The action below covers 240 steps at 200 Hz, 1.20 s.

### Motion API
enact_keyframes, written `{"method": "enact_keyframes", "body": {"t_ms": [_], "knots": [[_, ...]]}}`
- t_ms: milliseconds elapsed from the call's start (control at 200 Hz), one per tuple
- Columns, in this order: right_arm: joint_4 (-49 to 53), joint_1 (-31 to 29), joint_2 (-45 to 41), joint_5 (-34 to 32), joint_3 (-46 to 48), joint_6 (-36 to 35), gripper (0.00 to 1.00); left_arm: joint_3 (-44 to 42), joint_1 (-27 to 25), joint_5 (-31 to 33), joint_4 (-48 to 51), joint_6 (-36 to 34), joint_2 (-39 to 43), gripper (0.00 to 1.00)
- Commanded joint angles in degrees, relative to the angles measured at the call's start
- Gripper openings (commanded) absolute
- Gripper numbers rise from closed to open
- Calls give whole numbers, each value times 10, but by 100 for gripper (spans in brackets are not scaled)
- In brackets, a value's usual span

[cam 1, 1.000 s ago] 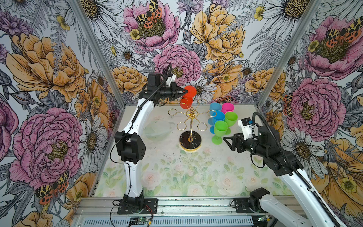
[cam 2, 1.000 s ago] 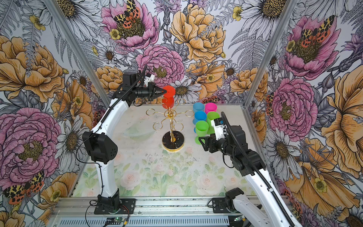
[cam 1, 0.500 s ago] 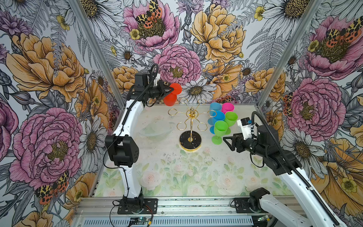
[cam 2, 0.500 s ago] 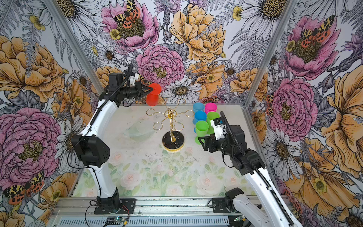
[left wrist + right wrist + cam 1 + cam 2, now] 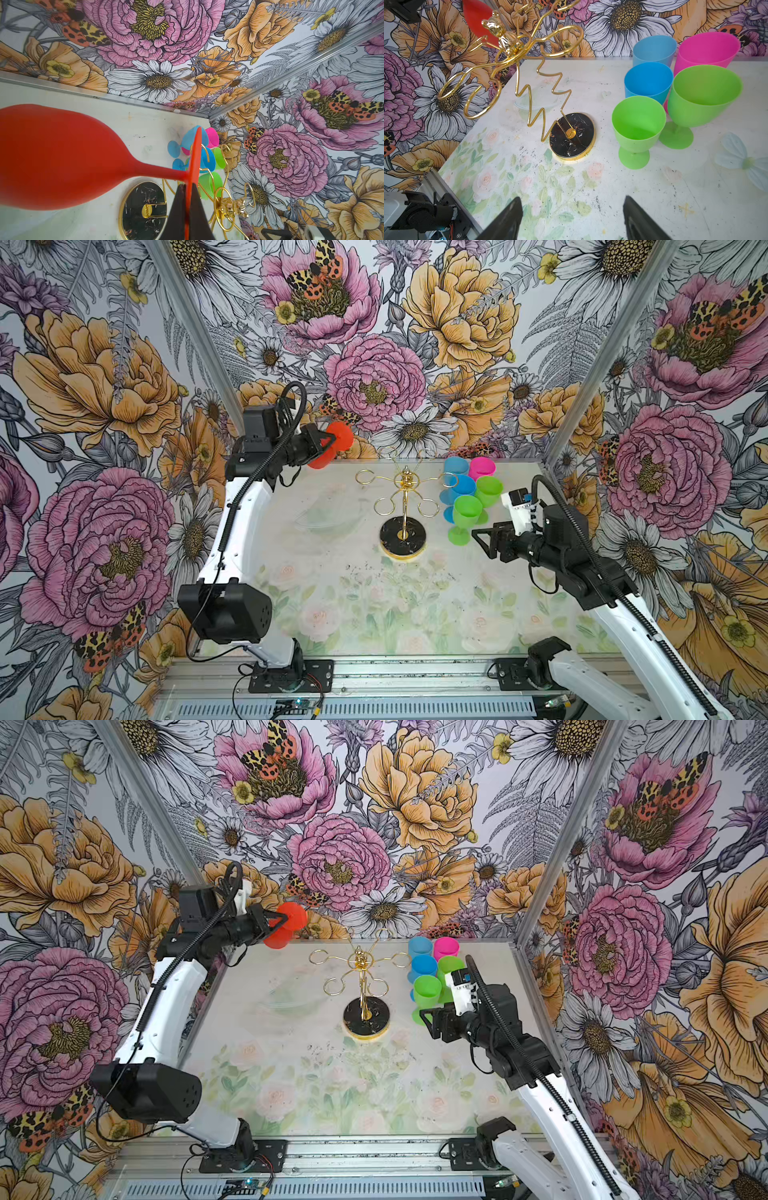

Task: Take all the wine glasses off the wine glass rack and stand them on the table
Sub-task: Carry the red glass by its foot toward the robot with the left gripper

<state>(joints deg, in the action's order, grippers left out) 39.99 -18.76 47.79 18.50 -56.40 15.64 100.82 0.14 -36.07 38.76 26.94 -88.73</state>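
Left gripper (image 5: 330, 442) is up in the air over the left part of the table (image 5: 374, 614), well clear of the back wall. Its jaws are pressed tight on the rim of the red glass's (image 5: 341, 437) foot. The left wrist view shows the foot disc edge-on, pinched between the two black fingers (image 5: 178, 207), with the stem running sideways to the bowl (image 5: 52, 155). In both top views the glass is tilted, foot up and bowl angled down toward the table.

The glass is off the rack (image 5: 404, 485) and hangs left of it, touching none of the loops. The rack stands upright mid-table on its black base (image 5: 572, 137).

Right of the rack is a tight cluster of upright glasses: two blue (image 5: 461, 488), one pink (image 5: 482, 468), two green (image 5: 467, 511).

Right gripper (image 5: 480, 541) hovers high over the table just beside the nearer green glass, pointing toward the rack. Its jaws stand wide apart, and the right wrist view shows only bare table between its fingers (image 5: 508, 220).
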Motion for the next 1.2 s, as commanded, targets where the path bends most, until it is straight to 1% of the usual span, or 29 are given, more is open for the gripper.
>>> {"method": "enact_keyframes", "body": {"t_ms": [0, 140, 310, 385, 535, 641, 736, 906, 1096, 1196], "knots": [[-20, 1, 6, 7, -4, 11, 77, -37, -1, 65, 59, -71, 51, 0], [-22, 1, 7, 8, -4, 12, 77, -113, -4, 104, 86, -102, 127, 0], [-28, 0, 18, 2, -6, 19, 77, -209, -24, 108, 111, -121, 226, 0], [-32, 0, 24, 3, -6, 23, 77, -248, -47, 113, 119, -123, 272, 0], [-33, 0, 33, 3, -12, 29, 77, -309, -110, 126, 134, -116, 352, 0], [-33, 0, 37, -13, -15, 37, 77, -340, -147, 101, 134, -111, 393, 0], [-32, 0, 44, -27, -17, 47, 77, -360, -180, 94, 134, -96, 414, 0], [-29, 1, 57, -63, -14, 77, 77, -385, -247, 85, 134, -80, 427, 0], [-7, 1, 82, -70, -22, 98, 76, -395, -322, 94, 129, -82, 436, 0], [21, 0, 102, -65, -41, 104, 76, -406, -366, 98, 104, -87, 439, 0]]}}
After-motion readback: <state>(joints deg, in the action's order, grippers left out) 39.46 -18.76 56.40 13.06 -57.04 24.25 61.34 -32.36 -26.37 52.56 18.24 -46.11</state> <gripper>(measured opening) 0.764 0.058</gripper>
